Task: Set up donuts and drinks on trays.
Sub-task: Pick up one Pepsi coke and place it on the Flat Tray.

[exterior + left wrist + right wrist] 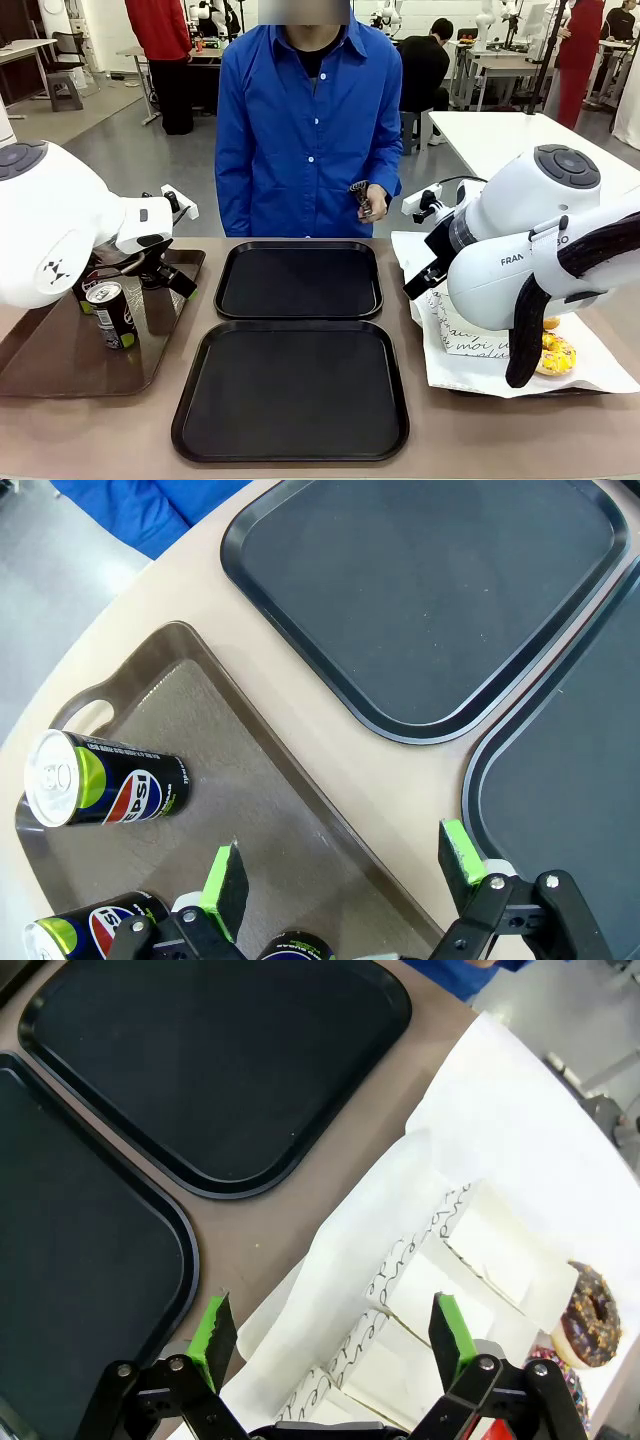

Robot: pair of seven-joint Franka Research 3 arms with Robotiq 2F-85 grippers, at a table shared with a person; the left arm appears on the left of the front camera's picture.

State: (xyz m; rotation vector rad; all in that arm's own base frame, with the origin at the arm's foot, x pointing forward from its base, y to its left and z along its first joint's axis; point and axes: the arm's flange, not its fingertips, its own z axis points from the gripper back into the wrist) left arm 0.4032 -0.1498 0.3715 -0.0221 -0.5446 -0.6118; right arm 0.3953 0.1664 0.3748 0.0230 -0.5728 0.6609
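On the robot's left side of the table, a brown tray point(50, 370) holds the cans, one point(112, 315) standing upright near its inner edge. The left gripper point(342, 865) hangs above that tray's inner rim with its fingers spread wide, gripping nothing; two cans point(100, 790) stand farther in on the brown tray. Two black trays lie in the middle, the far tray point(299, 280) just beside the near tray point(290, 388). At the right, white paper point(600, 375) carries white boxes point(420, 1290) with black script, a chocolate donut point(588, 1305) and a yellow-sprinkled donut point(556, 353). The right gripper point(335, 1332) hovers over the boxes, fingers wide apart and holding nothing. A person in a blue shirt stands across the table, one hand point(368, 200) raised
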